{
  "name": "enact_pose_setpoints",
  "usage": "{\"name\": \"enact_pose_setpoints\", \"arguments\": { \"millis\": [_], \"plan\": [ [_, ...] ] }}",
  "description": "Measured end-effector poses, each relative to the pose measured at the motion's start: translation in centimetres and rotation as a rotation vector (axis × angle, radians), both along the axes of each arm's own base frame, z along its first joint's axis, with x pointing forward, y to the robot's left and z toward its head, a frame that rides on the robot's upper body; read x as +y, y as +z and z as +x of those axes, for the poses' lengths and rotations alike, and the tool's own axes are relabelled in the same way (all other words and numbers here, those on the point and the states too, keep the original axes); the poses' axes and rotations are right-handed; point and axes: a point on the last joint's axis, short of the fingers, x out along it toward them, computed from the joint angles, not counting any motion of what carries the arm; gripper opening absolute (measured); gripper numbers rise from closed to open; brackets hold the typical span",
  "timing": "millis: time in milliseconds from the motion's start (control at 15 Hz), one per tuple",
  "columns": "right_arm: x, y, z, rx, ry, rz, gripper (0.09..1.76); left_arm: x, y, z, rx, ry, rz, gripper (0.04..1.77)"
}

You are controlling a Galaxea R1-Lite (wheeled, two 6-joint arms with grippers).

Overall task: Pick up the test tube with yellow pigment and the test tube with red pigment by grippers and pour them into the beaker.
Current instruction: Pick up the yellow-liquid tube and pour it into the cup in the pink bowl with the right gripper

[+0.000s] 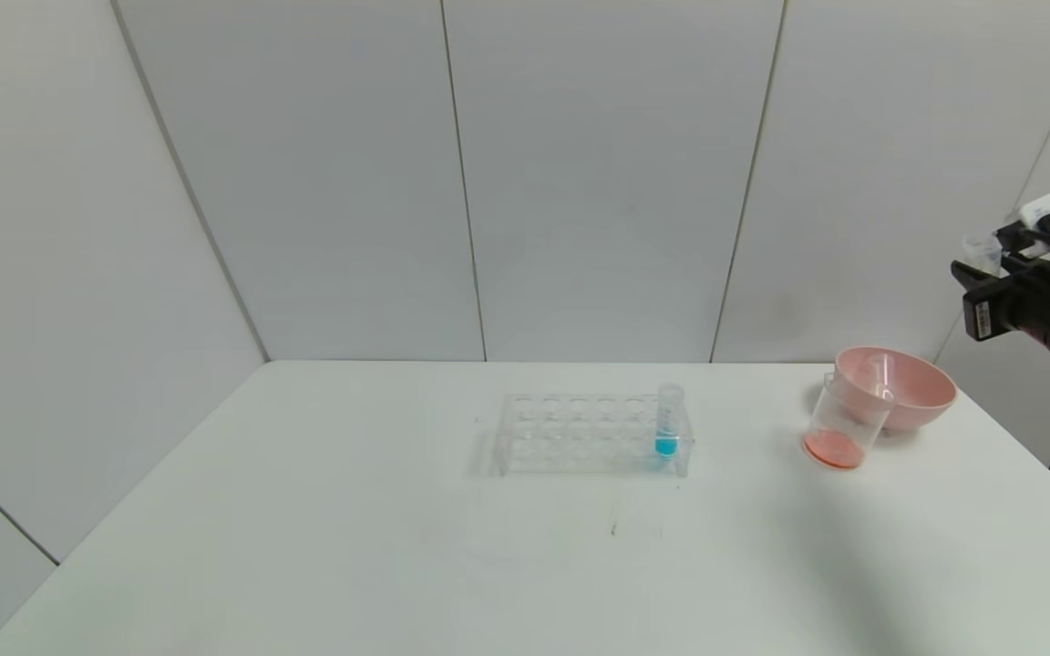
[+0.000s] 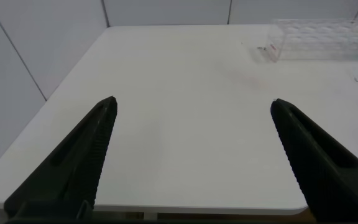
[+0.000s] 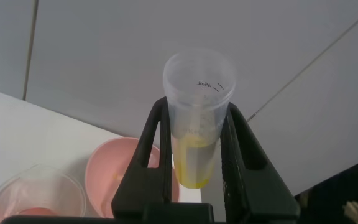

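From the head view, the beaker [image 1: 844, 424] stands just in front of the pink bowl [image 1: 899, 387] with orange-red liquid already in its bottom, so the red pour looks done, while the rack [image 1: 593, 434] holds only the blue tube [image 1: 668, 421] and the right gripper [image 1: 990, 273] is raised high at the right edge, above the bowl. The left wrist view shows the left gripper [image 2: 191, 158] parked over bare table [image 2: 185, 93], fingers spread wide and holding nothing. In the right wrist view the right gripper's fingers pinch the yellow tube [image 3: 197, 121], a little yellow still at its tip, so I judge the yellow pour unfinished; the red tube is nowhere in sight.

Black right claw [image 1: 990, 273], white box, black cables
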Motion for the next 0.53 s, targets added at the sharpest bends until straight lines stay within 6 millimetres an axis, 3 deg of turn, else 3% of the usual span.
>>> {"name": "enact_pose_setpoints", "arguments": {
  "millis": [267, 533],
  "plan": [
    [0.0, -3.5, -0.3, 0.07, 0.071, -0.115, 0.52, 0.0, 0.0, 0.0, 0.0, 0.0, 0.0, 1.76],
    [-1.2, -4.9, 0.1, 0.022, 0.075, -0.266, 0.52, 0.0, 0.0, 0.0, 0.0, 0.0, 0.0, 1.76]
  ]
}}
